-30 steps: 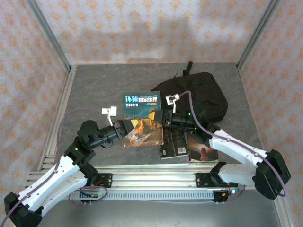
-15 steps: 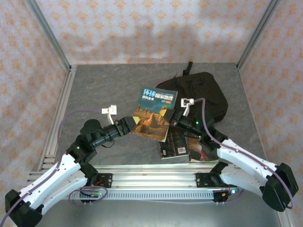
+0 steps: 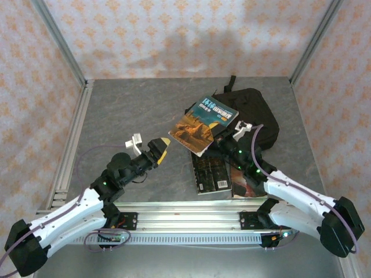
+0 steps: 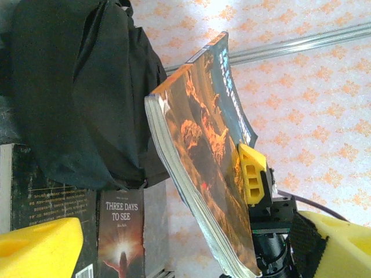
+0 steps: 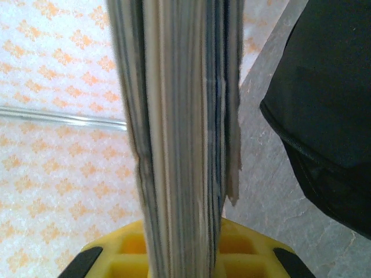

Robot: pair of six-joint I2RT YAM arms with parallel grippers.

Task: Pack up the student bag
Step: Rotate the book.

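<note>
Clamping the picture book [image 3: 204, 124] edgewise, the right gripper [image 3: 221, 139] should next pass it to the left gripper; the left gripper [image 3: 160, 148] gapes empty.

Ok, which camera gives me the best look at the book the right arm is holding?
The top external view: the book shows nearly its whole cover, pinched at one edge by the right gripper. The left wrist view shows the cover steeply slanted; the right wrist view shows page edges close up.

Raised book [image 3: 204, 123] fronts the student bag [image 3: 255, 113] (left tabletop [image 3: 116, 110] open).
</note>
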